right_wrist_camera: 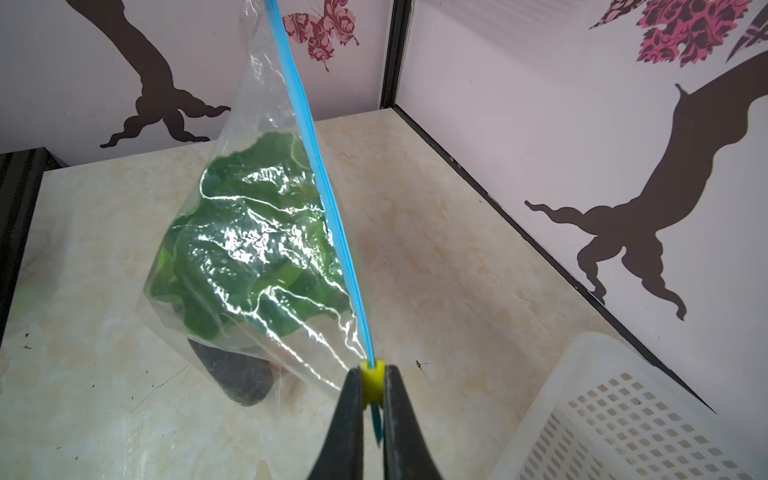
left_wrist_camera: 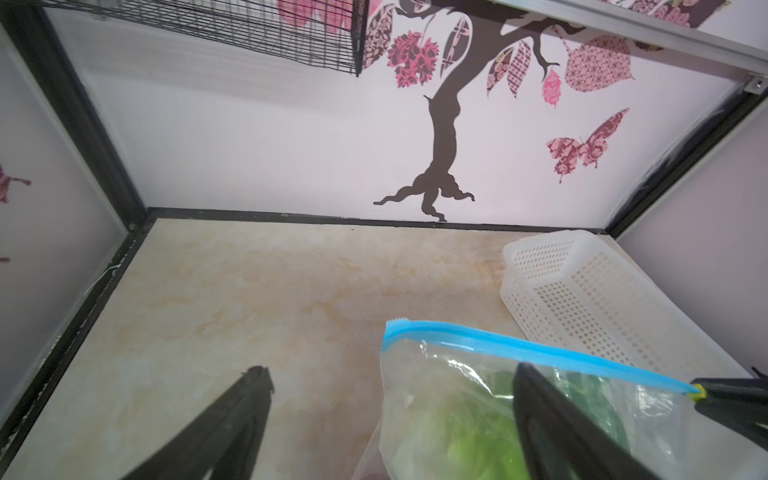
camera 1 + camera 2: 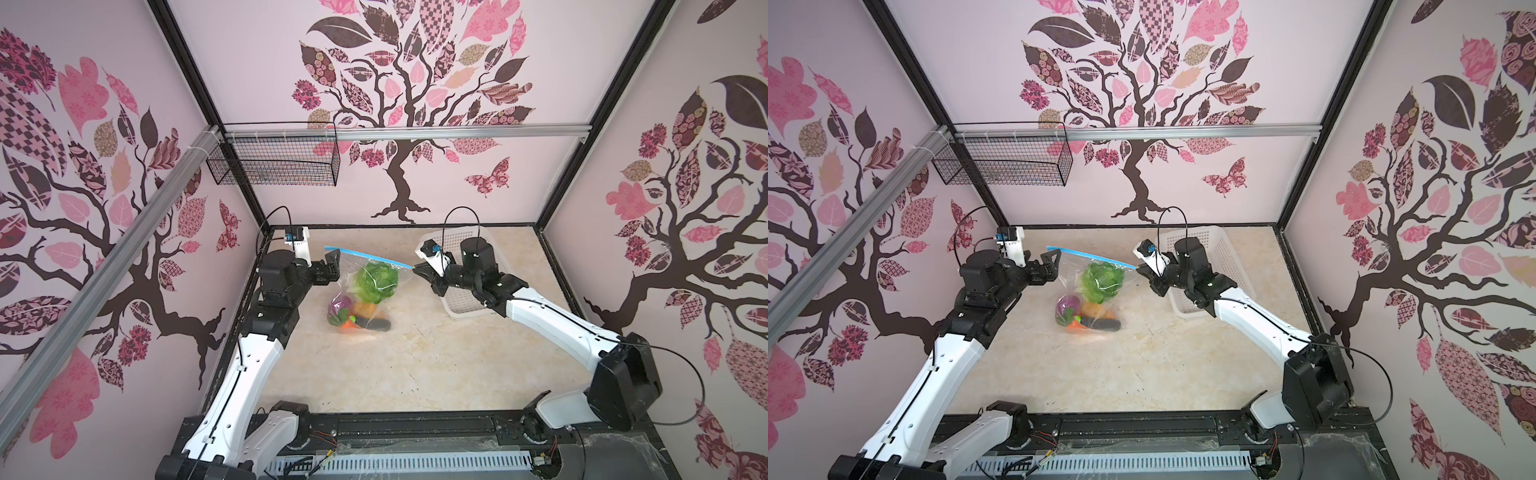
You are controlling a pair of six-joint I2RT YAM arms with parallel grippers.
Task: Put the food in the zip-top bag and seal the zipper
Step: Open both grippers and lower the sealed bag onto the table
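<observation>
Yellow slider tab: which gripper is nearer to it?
Right. The right gripper is clamped on the yellow slider tab; the left gripper is open at the zipper's opposite end.

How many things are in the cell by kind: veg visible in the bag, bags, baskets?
Toy vegetables visible: 5 (cabbage, onion, orange-tan piece, carrot, eggplant); more may be hidden
Zip-top bag: 1
Baskets: 2 (white plastic basket, black wire basket)
Total: 8

Left arm [image 3: 257, 361], right arm [image 3: 552, 320]: white shells, black joints, looping black cables [image 3: 460, 208]; black tapered fingers [image 1: 399, 424].
</observation>
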